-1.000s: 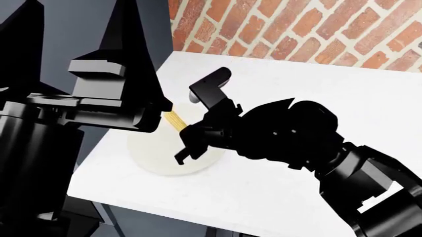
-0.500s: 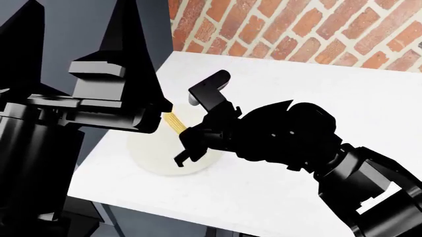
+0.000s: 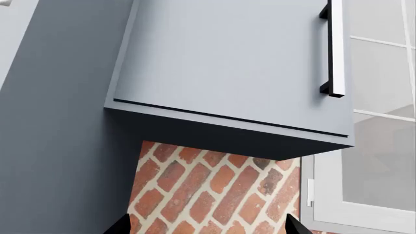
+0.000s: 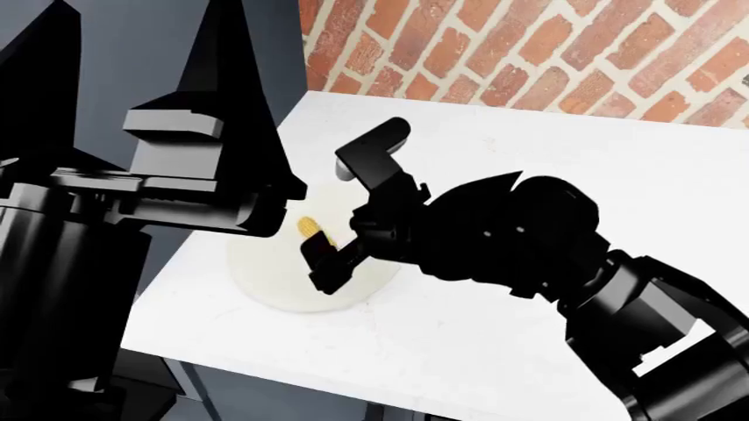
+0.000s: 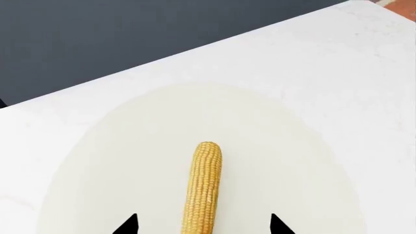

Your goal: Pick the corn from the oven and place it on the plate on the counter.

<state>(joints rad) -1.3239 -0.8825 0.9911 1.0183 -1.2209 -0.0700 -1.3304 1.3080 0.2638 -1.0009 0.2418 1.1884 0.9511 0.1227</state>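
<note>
The corn (image 5: 202, 187) lies flat on the cream-white plate (image 5: 117, 161), a yellow cob near the plate's middle. My right gripper (image 5: 202, 225) hovers over it, open, its black fingertips (image 5: 130, 225) well clear on either side. From the head view the corn (image 4: 314, 230) shows on the plate (image 4: 269, 276) beside the right gripper (image 4: 347, 206), on the white counter (image 4: 527, 158). My left gripper (image 3: 208, 229) is open and empty, pointed up at a wall cabinet. The oven is out of view.
My left arm (image 4: 199, 175) bulks over the counter's left end, partly hiding the plate. A brick wall (image 4: 527, 53) backs the counter. A grey wall cabinet (image 3: 227, 63) with a black handle (image 3: 332, 48) hangs above. The counter's front edge (image 4: 293, 364) is near.
The right gripper has opened and the corn, earlier held just above the plate, now rests on it. The left arm has not moved.
</note>
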